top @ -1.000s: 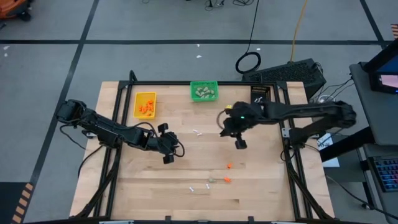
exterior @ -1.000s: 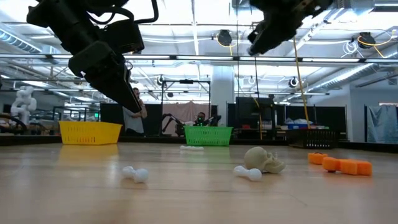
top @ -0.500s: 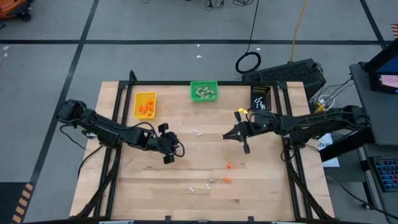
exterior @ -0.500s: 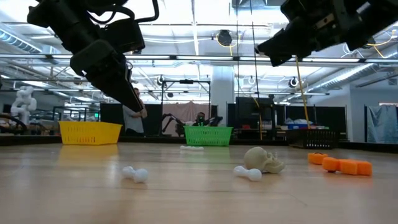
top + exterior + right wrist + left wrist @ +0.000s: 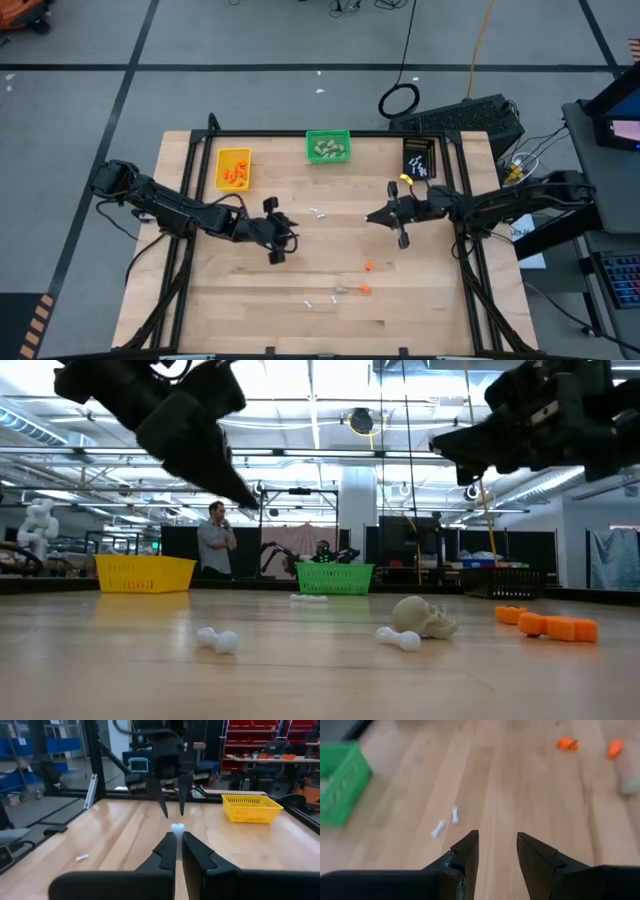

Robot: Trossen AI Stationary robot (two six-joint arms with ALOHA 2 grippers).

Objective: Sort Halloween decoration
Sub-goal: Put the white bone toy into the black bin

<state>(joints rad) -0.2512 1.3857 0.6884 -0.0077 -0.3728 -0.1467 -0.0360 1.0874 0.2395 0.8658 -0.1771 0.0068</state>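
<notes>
High view: yellow bin (image 5: 233, 168), green bin (image 5: 328, 147); left jaws apart, right jaws together

Bright even overhead light, ceiling strips glaring in low view, arms there dark silhouettes, soft faint shadows on pale tabletop (image 5: 330, 255), left wrist view motion-blurred, green bin (image 5: 337, 782) smeared, right wrist view sharp near, bg soft

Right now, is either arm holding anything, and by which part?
The right end effector pinches a white stick by one end; the left end effector holds nothing.
</notes>
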